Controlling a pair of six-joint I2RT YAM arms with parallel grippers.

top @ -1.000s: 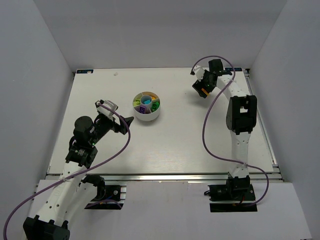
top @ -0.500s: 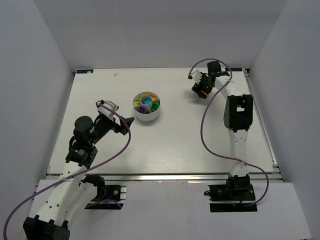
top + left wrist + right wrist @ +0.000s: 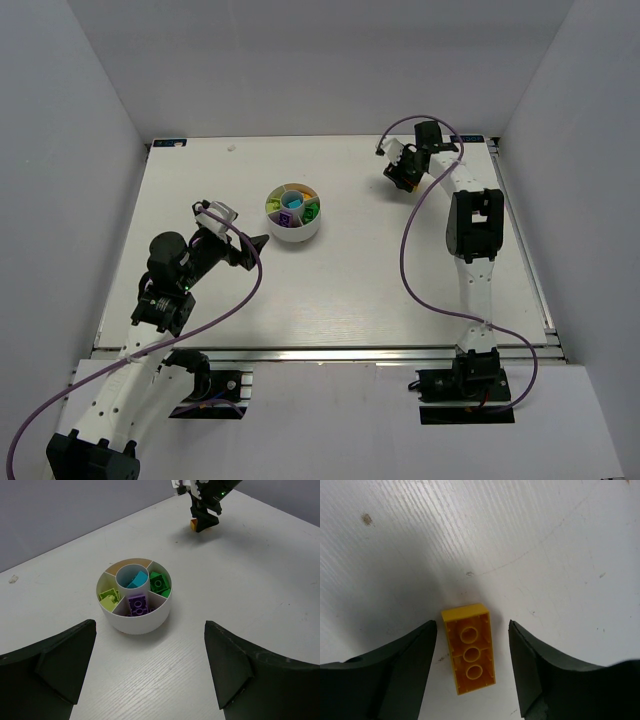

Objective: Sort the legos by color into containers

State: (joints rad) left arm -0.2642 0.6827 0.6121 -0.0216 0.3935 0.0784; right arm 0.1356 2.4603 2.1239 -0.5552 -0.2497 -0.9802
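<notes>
The orange brick (image 3: 469, 648) lies hollow side up on the table (image 3: 350, 280) at far right, well apart from the divided dish (image 3: 140, 622). The right gripper (image 3: 472, 630) straddles its long sides with gaps showing and nothing gripped, probably set to pinch its narrow width. The left gripper (image 3: 150, 665), wide open and empty, waits near-left of the dish, likely keeping clear.

We see a white divided dish (image 3: 134, 622) with a cyan brick (image 3: 134, 581), a bright green brick (image 3: 159, 582), a purple brick (image 3: 137, 604) and lime bricks (image 3: 109, 598); the lone brick (image 3: 468, 653) is yellow-orange, the table (image 3: 330, 280) white with faint wood grain, the cables (image 3: 403, 262) purple
</notes>
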